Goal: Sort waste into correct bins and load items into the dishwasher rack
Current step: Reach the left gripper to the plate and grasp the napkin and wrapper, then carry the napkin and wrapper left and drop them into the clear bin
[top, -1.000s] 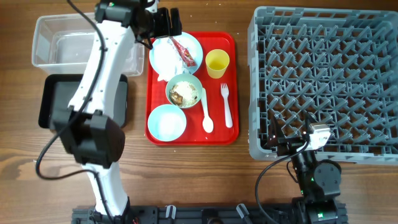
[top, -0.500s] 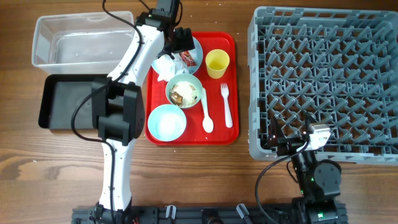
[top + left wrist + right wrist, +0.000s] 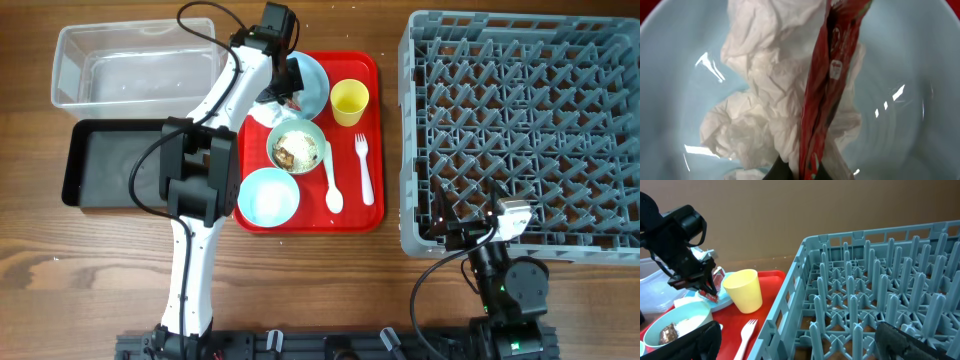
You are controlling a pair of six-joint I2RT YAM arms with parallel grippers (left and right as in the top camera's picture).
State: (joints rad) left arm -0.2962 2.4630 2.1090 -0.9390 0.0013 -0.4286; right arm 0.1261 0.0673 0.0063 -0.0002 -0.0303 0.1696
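Note:
My left gripper (image 3: 290, 86) is down on the pale blue plate (image 3: 314, 82), shut on the red snack wrapper (image 3: 827, 90). The wrapper runs up from the pinch (image 3: 807, 172) across the crumpled white napkin (image 3: 765, 90), which lies on the plate (image 3: 905, 75). On the red tray (image 3: 372, 216) stand a yellow cup (image 3: 350, 101), a bowl of rice and brown scraps (image 3: 296, 147) and an empty blue bowl (image 3: 269, 196); a white spoon (image 3: 331, 180) and fork (image 3: 364, 170) lie beside them. My right gripper (image 3: 470, 226) is open at the rack's (image 3: 520, 130) front left corner, holding nothing (image 3: 800, 347).
The clear tub (image 3: 120, 70) sits at the back left, with the black tray (image 3: 100, 165) just in front of it. The left arm stretches from the table's front edge over the tray's left side. In the right wrist view the cup (image 3: 744, 290) stands close to the rack wall (image 3: 790, 300).
The left arm dropped almost straight down onto the plate. Its jaws went from open to shut on the red wrapper. The right arm has not moved.

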